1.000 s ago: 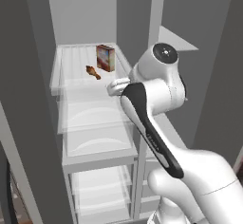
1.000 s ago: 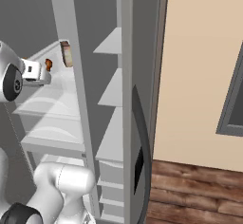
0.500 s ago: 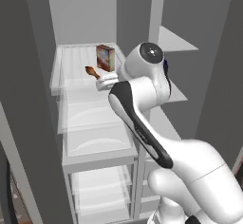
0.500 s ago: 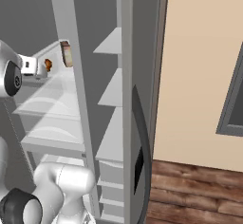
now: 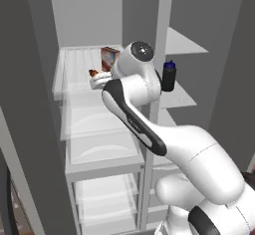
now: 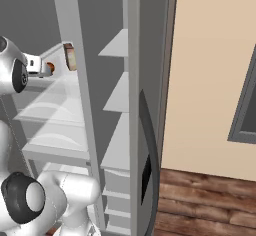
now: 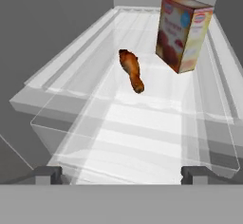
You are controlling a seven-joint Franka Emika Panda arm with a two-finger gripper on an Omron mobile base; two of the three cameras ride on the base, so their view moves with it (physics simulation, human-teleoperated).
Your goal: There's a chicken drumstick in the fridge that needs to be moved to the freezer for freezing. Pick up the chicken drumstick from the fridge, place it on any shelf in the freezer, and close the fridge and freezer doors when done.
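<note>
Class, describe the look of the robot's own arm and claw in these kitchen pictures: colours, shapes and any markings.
The glossy white rounded arm is built of bulbous, smooth segments with a black stripe along one link and dark grey round caps at its joints. A small dark blue-black cylinder sits on the upper joint. The claw ends in two small, dark grey, blocky finger tips. No cables are visible, but there is faint lettering along the black stripe.

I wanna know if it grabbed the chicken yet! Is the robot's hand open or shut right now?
Gripper: open, jaws spread wide, holding nothing. The chicken drumstick lies ahead of it on the clear fridge shelf, untouched.
</note>
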